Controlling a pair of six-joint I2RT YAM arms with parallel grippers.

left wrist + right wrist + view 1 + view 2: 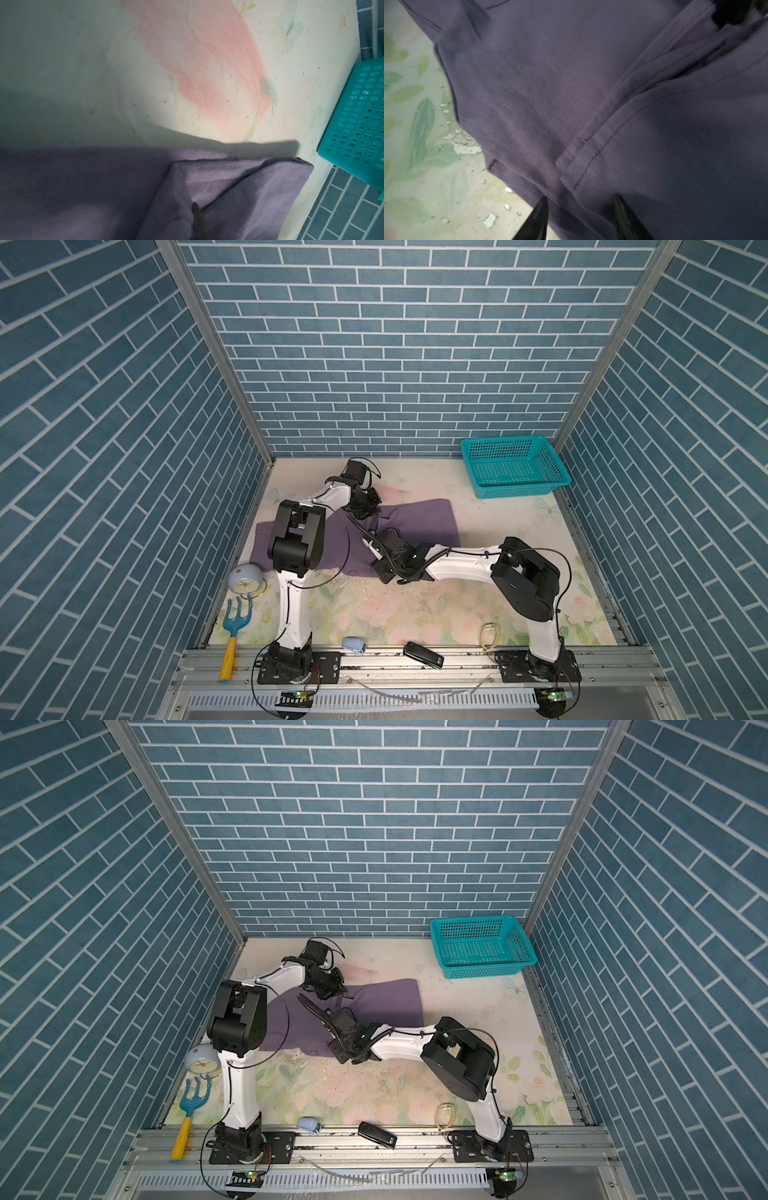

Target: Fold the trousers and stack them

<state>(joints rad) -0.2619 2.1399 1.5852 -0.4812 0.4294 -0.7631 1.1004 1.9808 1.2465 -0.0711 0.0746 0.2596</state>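
Near edge of the table (415, 605): small clutter along the rail, not task-relevant.

Right end effector (581, 218) comes next. Its fingers stand apart with nothing between them, hovering low over the near edge of the trousers (415, 522), right by a stitched hem.

The trousers are muted purple and lie flat across the left-middle of the table in both top views. They are partly doubled over, with one layer lapped on another in the right wrist view. The cloth looks soft, thin and light. It is limp, so it will likely sag and drag rather than hold shape, and a single layer could slip out of a pinch. Best hold is probably the stitched hems or corners, where the fabric is doubled, with both arms lifting together to keep the fold square.

Left end effector (363, 514) sits at the far edge of the trousers with its jaws together. In the left wrist view a ridge of cloth puckers up to the fingertip (198, 220), so it looks clamped on a fold there.

Farthest back is the teal basket (503, 440), in the far right corner, well apart from the trousers.
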